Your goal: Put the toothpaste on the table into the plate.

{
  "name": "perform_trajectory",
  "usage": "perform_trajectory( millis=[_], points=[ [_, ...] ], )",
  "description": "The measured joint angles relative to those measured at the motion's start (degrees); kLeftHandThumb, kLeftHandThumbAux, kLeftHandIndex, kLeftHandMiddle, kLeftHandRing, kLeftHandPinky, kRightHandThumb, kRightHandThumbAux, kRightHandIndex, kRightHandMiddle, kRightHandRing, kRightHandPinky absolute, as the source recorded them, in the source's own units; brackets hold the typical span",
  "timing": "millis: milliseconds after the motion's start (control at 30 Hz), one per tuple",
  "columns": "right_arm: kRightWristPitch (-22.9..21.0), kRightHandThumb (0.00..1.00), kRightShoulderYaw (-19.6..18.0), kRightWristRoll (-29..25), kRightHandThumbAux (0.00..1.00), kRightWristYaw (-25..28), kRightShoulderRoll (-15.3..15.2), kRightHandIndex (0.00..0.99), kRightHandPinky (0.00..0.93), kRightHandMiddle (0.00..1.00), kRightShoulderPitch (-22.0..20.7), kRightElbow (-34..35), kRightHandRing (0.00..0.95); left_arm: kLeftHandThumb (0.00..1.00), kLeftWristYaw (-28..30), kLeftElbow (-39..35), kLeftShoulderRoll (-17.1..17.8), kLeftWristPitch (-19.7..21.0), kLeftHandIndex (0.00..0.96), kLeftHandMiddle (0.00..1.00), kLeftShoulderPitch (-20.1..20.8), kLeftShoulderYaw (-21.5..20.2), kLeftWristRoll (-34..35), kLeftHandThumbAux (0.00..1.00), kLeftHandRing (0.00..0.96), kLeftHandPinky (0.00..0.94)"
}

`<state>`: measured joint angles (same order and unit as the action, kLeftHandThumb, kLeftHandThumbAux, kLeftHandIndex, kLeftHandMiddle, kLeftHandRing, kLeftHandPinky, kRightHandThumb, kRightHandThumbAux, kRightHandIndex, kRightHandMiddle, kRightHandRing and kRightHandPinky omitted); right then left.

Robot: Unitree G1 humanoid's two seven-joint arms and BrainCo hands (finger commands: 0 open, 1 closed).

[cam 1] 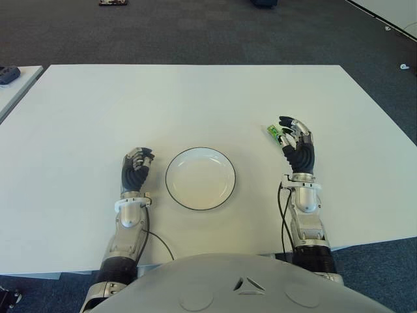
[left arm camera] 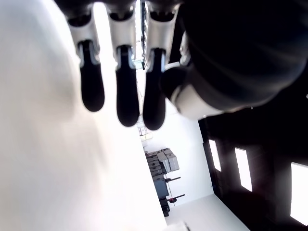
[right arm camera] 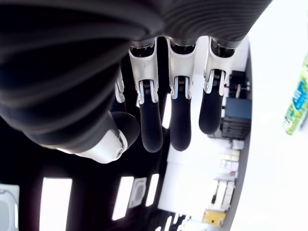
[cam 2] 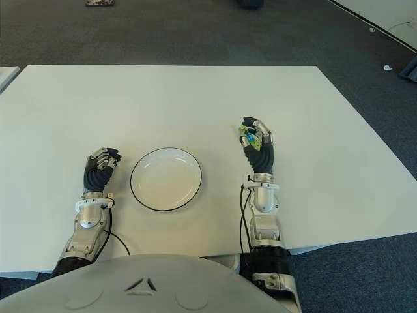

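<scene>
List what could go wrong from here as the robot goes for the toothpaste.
1. The toothpaste lies flat on the table just past the right robot hand, whose fingers hold nothing; a closing grasp could push the tube away instead of catching it.
2. The plate sits on the hand's left; a low carry could clip its rim.
3. The left robot hand, left of the plate, could bump it if it moves.
</scene>
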<state>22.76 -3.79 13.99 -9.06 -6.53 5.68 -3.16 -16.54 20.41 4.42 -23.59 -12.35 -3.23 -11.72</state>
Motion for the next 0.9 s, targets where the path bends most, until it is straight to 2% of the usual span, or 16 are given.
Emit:
perform_trajectory(
  millis=[33,100,233,433,667,767,900],
  points=[
    [-0.47,0.547,0.00,1.04,0.607,0.08,-0.82,0.065,0.071,0.086,-0.04,0.33,0.069,0.704,0.00,0.00,0.00,-0.02,0.426,0.486,0.00,-0.01,0.04,0.722,0.477,0.468],
    [-1.75,0.559,-0.12,3.36,0.510,0.11,-2.66,0.026,0.029,0.035,-0.39,0.86,0.028,0.704,0.00,0.00,0.00,-0.10,0.427,0.485,-0.05,-0.05,0.16,0.722,0.476,0.458],
    [-6.81,0.576,-0.11,9.25,0.408,-0.30,-6.25,0.006,0.007,0.009,-2.16,1.25,0.007,0.704,0.02,-0.03,0.02,-0.23,0.427,0.486,-0.11,-0.09,0.47,0.722,0.475,0.434],
    [-16.26,0.587,1.08,16.29,0.274,-0.40,-8.09,0.000,0.000,0.000,-4.64,2.86,0.000,0.702,0.02,0.11,0.02,-0.22,0.427,0.491,-0.08,-0.11,0.47,0.722,0.468,0.392],
    [-27.25,0.589,3.40,21.86,0.203,1.79,-8.60,0.000,0.000,0.000,-8.39,4.35,0.000,0.701,0.02,0.00,-0.03,-0.20,0.426,0.483,-0.12,-0.13,0.51,0.723,0.456,0.376],
    [-32.44,0.594,4.34,24.17,0.188,3.87,-9.51,0.000,0.000,0.000,-10.71,4.46,0.000,0.701,0.02,-0.13,-0.06,0.00,0.425,0.482,-0.13,-0.14,0.50,0.723,0.455,0.368],
    [-37.25,0.608,5.31,25.85,0.183,6.35,-10.80,0.000,0.000,0.000,-13.22,4.72,0.000,0.701,0.01,-0.28,-0.11,0.26,0.425,0.486,-0.18,-0.15,0.48,0.723,0.458,0.372]
  ],
)
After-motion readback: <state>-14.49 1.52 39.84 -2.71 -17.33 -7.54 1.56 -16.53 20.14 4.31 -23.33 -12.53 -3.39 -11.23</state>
